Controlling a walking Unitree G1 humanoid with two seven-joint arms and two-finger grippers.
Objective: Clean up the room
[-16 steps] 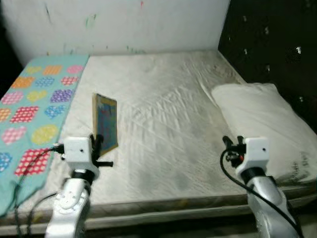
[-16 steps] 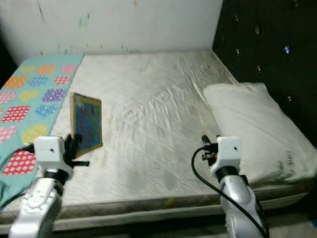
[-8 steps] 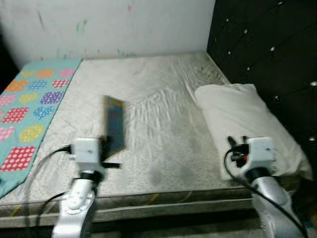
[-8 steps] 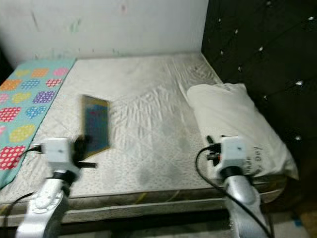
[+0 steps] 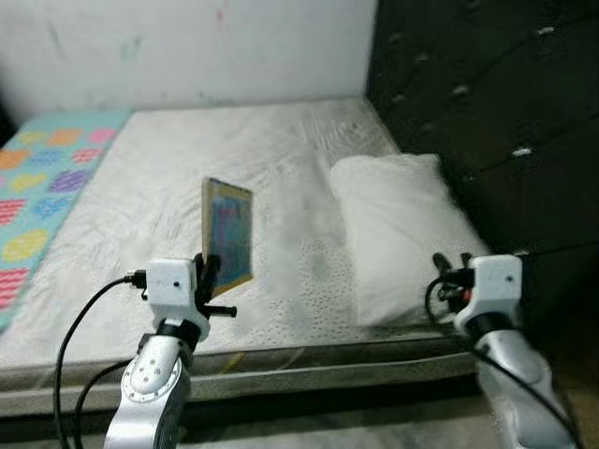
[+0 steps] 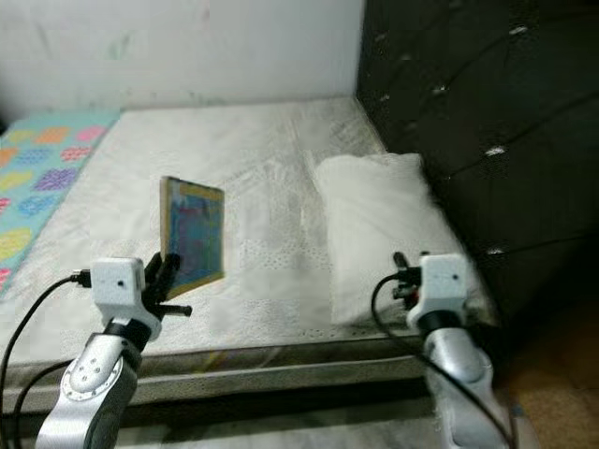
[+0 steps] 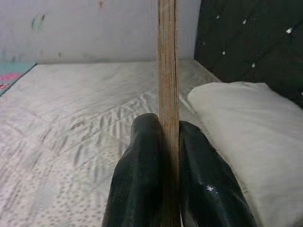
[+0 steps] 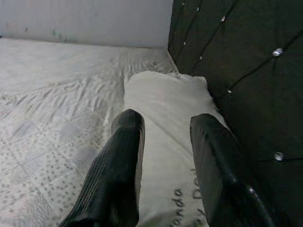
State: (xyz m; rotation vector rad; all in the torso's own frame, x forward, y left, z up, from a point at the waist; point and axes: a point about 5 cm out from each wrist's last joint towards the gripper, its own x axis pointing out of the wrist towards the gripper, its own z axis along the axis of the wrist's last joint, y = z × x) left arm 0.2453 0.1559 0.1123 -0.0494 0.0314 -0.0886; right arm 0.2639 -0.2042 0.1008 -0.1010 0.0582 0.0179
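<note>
While the left gripper [image 7: 168,142] has a book [image 5: 228,236] pinched upright off the bed [image 5: 159,187], it's not put away; right gripper [image 8: 163,156] hangs open, empty, over the pillow [image 5: 393,224].

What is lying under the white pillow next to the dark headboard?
The white pillow lies directly on the pale quilted mattress, against the dark tufted headboard. Whatever may sit beneath the pillow is covered and cannot be seen.

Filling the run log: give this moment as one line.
left gripper: shut on book | right gripper: open, empty | pillow on bed
</note>
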